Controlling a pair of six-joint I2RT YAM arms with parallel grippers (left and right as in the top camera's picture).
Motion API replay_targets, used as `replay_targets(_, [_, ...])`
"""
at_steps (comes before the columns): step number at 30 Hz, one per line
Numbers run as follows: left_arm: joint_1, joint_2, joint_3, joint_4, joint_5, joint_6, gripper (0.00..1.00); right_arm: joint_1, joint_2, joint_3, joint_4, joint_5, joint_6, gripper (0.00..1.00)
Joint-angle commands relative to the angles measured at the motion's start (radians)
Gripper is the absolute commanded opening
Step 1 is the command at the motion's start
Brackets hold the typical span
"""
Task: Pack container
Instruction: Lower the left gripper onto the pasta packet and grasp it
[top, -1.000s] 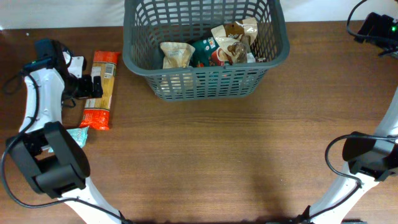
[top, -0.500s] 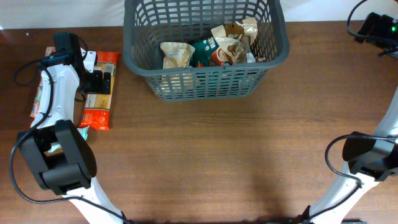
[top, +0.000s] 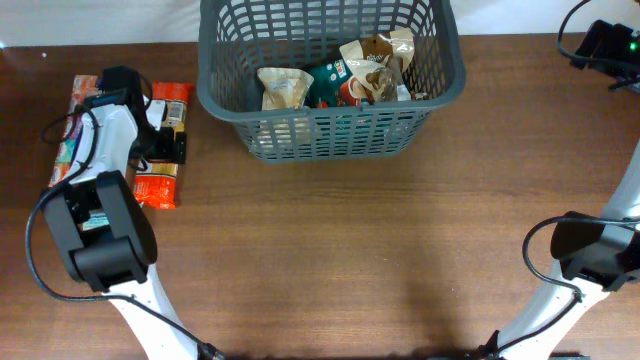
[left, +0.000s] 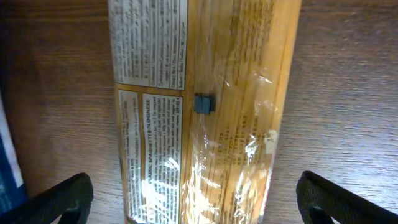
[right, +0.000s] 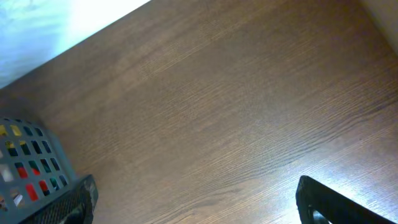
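The container, a large dark grey lattice basket (top: 330, 130), stands at the table's far middle with several packets inside (top: 340, 80). A corner of it shows in the right wrist view (right: 31, 162). A spaghetti packet (top: 160, 165) with orange ends lies to the basket's left. In the left wrist view the packet (left: 205, 112) fills the space between the fingers. My left gripper (top: 168, 135) is open just above the packet, one finger on each side (left: 193, 202). My right gripper (top: 605, 40) is open and empty over bare table at the far right (right: 196, 199).
A flat colourful packet (top: 75, 120) lies left of the left arm, near the table's left edge. A blue packet edge (left: 9, 155) shows at the left of the left wrist view. The table's back edge meets a white wall.
My left arm has moved down and slightly to the right, bringing the gripper closer to the spaghetti packet. This uncovered the colourful packet at the left. The right arm has not moved.
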Motion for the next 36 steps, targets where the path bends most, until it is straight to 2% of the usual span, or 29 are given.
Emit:
replay_targets(1, [0.002,0.010,0.014,0.001,-0.007,0.013,0.99,-0.001,-0.013,0.003,0.000,0.009,0.008,0.99])
replay_targets(36, [0.003,0.046,0.011,0.021,0.004,0.013,0.99,-0.001,-0.013,0.003,0.000,0.009,0.008,0.99])
